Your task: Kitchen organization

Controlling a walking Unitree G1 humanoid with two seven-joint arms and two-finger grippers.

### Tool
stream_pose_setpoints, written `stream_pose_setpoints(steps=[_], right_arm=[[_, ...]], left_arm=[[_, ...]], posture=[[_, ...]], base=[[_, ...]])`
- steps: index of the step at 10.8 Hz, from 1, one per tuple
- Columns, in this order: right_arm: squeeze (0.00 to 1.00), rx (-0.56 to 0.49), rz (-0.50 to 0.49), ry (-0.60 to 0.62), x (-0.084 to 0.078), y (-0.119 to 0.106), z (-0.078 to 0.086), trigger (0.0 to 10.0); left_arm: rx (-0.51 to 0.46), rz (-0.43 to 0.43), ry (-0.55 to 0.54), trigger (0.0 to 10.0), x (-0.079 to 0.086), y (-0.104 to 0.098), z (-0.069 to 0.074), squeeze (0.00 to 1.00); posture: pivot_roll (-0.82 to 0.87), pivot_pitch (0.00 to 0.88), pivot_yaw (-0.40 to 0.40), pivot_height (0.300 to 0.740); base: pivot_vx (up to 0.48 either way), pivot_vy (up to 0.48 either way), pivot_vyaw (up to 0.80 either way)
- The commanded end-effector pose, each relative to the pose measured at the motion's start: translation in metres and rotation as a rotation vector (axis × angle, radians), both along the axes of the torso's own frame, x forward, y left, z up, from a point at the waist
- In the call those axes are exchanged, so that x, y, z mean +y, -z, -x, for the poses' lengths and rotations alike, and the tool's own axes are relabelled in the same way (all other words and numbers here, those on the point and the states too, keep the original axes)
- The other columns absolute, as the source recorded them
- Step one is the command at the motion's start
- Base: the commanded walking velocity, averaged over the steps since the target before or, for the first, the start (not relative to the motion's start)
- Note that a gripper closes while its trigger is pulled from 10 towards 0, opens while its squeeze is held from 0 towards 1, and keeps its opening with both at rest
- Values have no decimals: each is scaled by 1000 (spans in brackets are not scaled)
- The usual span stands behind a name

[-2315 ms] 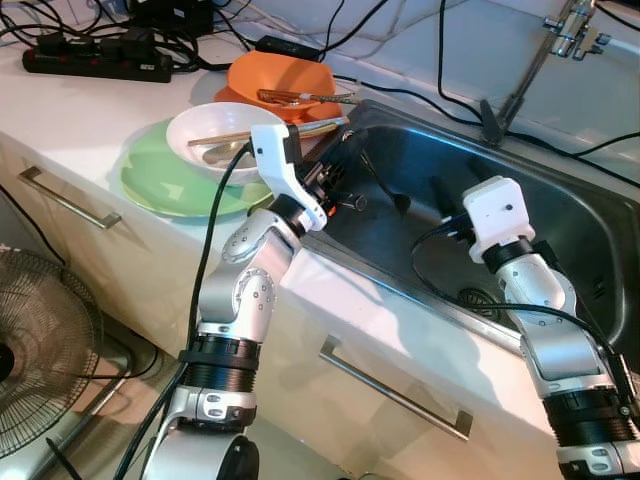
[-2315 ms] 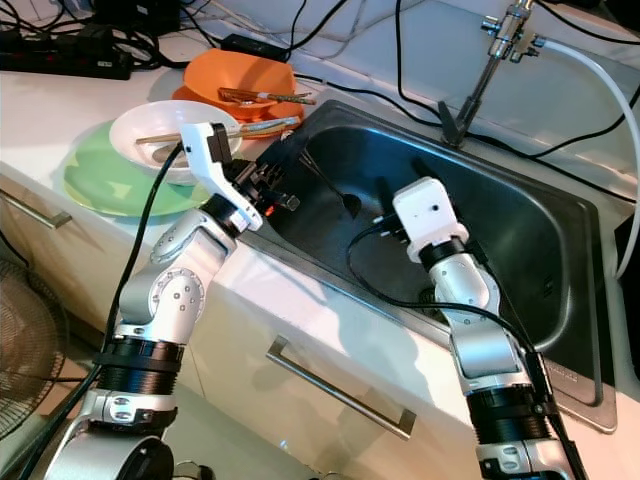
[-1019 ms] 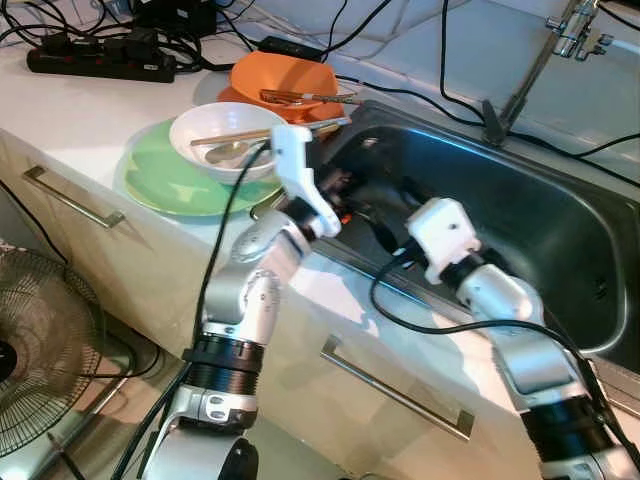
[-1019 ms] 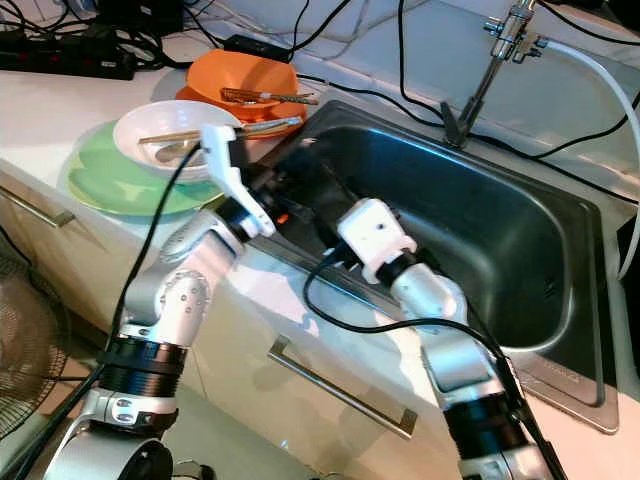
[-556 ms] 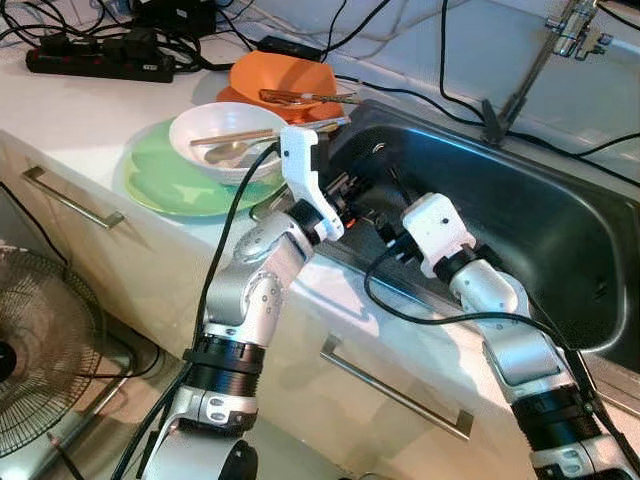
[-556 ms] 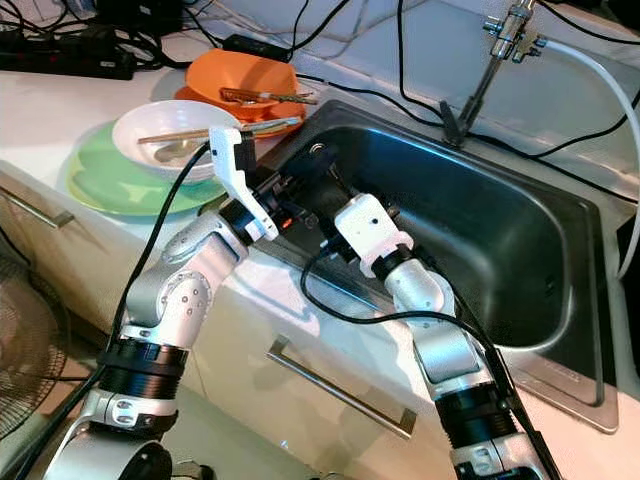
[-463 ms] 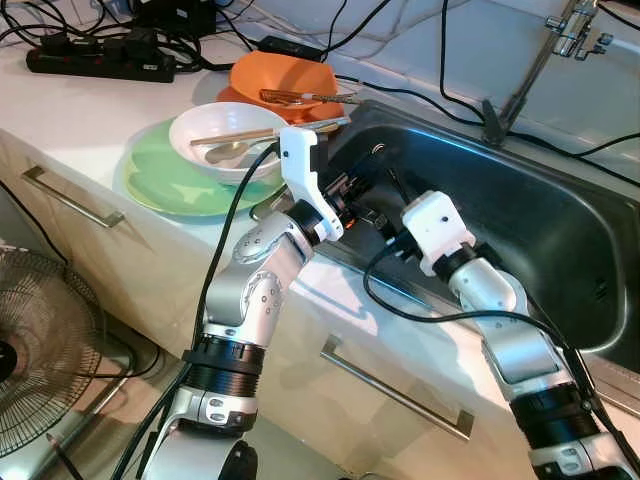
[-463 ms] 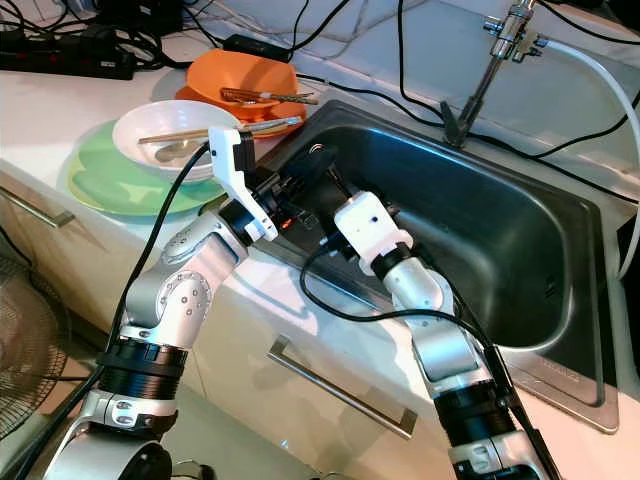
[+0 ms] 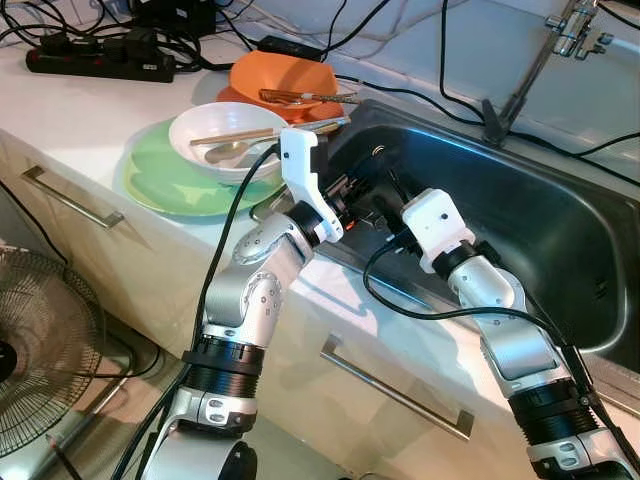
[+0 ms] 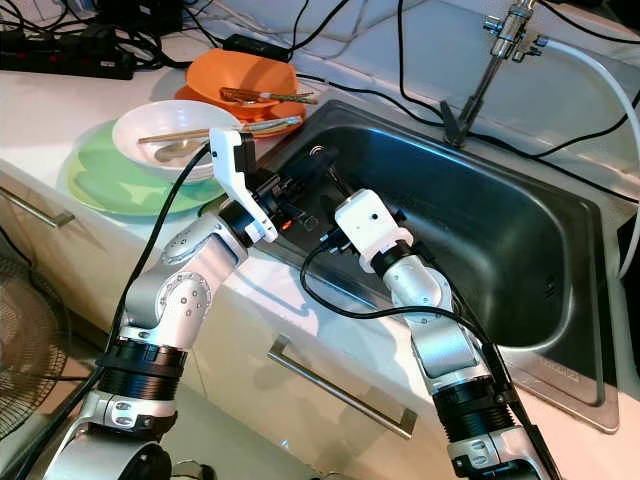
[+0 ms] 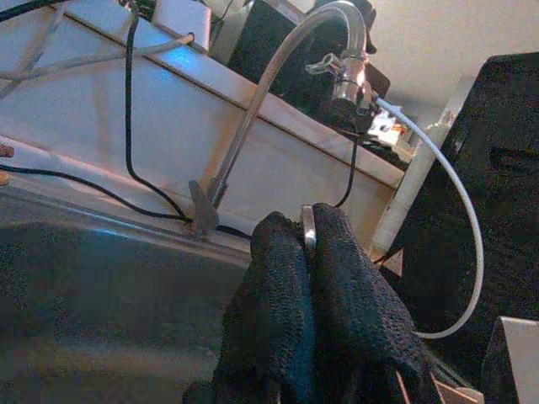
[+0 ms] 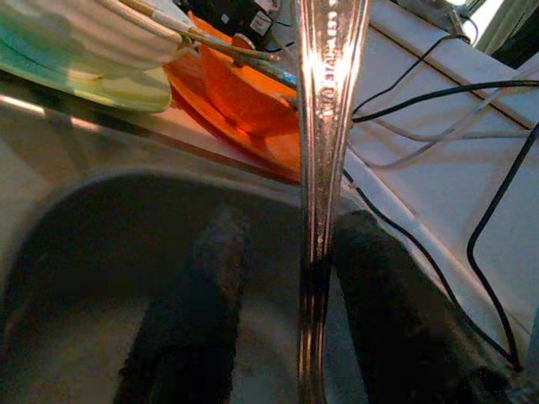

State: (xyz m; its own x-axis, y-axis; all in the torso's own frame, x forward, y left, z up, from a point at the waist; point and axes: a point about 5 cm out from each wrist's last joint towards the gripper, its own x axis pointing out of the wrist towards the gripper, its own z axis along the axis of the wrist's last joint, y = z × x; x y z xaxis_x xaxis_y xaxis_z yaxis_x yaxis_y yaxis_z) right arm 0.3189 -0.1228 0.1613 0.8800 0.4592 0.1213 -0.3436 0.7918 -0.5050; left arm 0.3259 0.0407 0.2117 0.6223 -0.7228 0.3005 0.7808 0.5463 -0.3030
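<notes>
A silver utensil handle point(image 12: 324, 126) is pinched in my left gripper point(image 9: 360, 188), which is shut on it over the near left corner of the steel sink point(image 9: 560, 230). In the left wrist view its thin metal edge point(image 11: 308, 225) shows between the closed black fingers point(image 11: 278, 286). My right gripper point(image 9: 386, 207) has come in beside the left one. In the right wrist view its two fingers point(image 12: 198, 311) stand on either side of the handle, open, with a gap on one side.
A white bowl point(image 9: 225, 138) holding chopsticks and a spoon sits on a green plate point(image 9: 160, 185) on the counter at left. Behind it is an orange bowl point(image 9: 285, 78) with utensils. Cables and a power strip point(image 9: 100, 62) lie at the back, and a faucet point(image 9: 555, 40) at far right.
My right gripper has swung from the middle of the sink leftwards to the left gripper. The left gripper has shifted a little right over the sink edge with the utensil.
</notes>
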Motion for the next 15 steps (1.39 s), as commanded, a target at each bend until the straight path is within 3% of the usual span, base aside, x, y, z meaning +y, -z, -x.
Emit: stream_pose_setpoints(steps=[1, 9, 10, 11, 15], right_arm=[[0, -19, -14, 16, -5, -5, -1, 0], [0, -6, 1, 28, -6, 2, -3, 0], [0, -5, 0, 28, -6, 2, -3, 0], [0, -6, 1, 27, -5, 2, -4, 0], [0, -16, 8, 87, -10, 3, -9, 0]], left_arm=[[-20, 0, 35, 10000, -6, -4, 5, 0], [-26, -4, 37, 10000, -7, -3, 7, 0], [-24, -3, 40, 10000, -7, -2, 7, 424], [-22, 0, 44, 10000, -7, -2, 8, 1000], [-26, 4, 45, 10000, -7, -3, 8, 1000]], posture=[[-47, 58, -97, 740], [-42, 34, -110, 740], [-42, 34, -110, 740], [-40, 25, -111, 740], [-36, 30, -109, 740]], base=[[0, 0, 0], [0, 0, 0], [0, 0, 0], [0, 0, 0], [0, 0, 0]])
